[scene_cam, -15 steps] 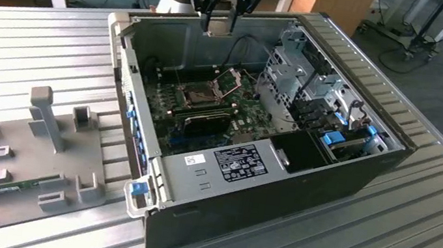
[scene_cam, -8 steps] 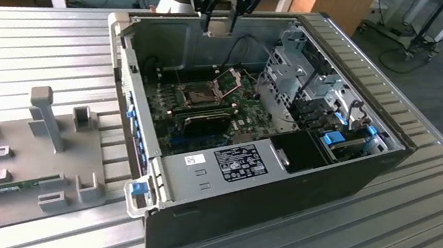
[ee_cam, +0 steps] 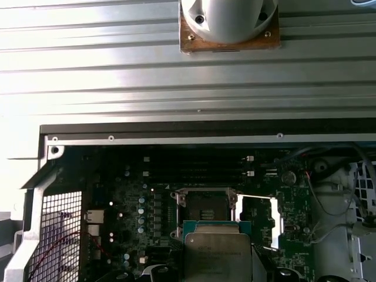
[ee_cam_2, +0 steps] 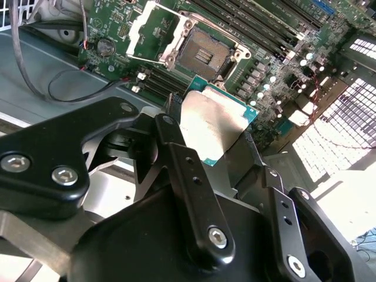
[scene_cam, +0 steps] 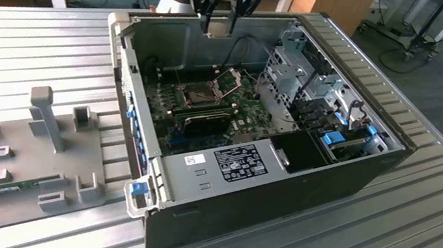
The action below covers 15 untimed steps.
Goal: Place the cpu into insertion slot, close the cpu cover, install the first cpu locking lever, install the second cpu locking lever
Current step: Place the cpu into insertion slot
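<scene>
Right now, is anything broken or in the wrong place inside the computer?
Nothing looks broken or spilled. The cpu is not in its insertion slot yet: the gripper holds it above the board. The cpu cover is swung open beside the empty slot, which fits the job.

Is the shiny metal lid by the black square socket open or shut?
Open. The silvery square frame cover is flipped aside from the black square socket, whose inside lies bare.
</scene>
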Available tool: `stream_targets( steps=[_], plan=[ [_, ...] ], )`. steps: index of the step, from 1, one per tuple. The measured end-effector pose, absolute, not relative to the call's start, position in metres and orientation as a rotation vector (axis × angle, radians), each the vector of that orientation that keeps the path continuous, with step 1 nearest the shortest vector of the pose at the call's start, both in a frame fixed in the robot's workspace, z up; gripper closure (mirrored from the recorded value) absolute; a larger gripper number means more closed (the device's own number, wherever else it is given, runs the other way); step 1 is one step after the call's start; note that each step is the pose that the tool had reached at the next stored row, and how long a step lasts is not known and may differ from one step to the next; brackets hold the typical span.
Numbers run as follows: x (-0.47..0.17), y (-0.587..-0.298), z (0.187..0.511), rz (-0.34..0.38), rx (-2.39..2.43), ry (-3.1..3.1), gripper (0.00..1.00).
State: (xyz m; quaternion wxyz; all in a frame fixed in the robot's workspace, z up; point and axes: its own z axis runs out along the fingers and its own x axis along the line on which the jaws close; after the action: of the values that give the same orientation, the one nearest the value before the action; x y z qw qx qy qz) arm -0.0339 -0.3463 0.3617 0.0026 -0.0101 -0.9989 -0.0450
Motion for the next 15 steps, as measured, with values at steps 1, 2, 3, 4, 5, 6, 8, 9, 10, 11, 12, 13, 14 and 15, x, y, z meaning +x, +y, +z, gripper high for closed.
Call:
stream_targets(
  steps=[1, 2, 3, 4, 5, 6, 8, 9, 10, 11, 12, 13, 14, 15],
  plan=[
    [-0.0339, -0.3463, 0.3613, -0.141, -0.032, -3.133, 0.46],
    [-0.0339, -0.3463, 0.3609, -0.141, -0.032, -3.133, 0.46],
    [-0.0339, -0.3463, 0.3607, -0.141, -0.032, -3.133, 0.46],
    [-0.0339, -0.3463, 0.3607, -0.141, -0.032, -3.133, 0.46],
    [-0.0339, -0.3463, 0.3606, -0.141, -0.032, -3.133, 0.46],
    [-0.0339, -0.3463, 0.3605, -0.141, -0.032, -3.133, 0.46],
    [-0.0339, -0.3463, 0.3604, -0.141, -0.032, -3.133, 0.46],
    [-0.0339, -0.3463, 0.3602, -0.141, -0.032, -3.133, 0.46],
    [-0.0339, -0.3463, 0.3598, -0.141, -0.032, -3.133, 0.46],
    [-0.0339, -0.3463, 0.3595, -0.141, -0.032, -3.133, 0.46],
    [-0.0339, -0.3464, 0.3590, -0.141, -0.032, -3.133, 0.46],
    [-0.0339, -0.3463, 0.3584, -0.141, -0.032, -3.133, 0.46],
    [-0.0339, -0.3463, 0.3578, -0.141, -0.032, -3.133, 0.46],
    [-0.0339, -0.3463, 0.3571, -0.141, -0.032, -3.133, 0.46]
  ],
)
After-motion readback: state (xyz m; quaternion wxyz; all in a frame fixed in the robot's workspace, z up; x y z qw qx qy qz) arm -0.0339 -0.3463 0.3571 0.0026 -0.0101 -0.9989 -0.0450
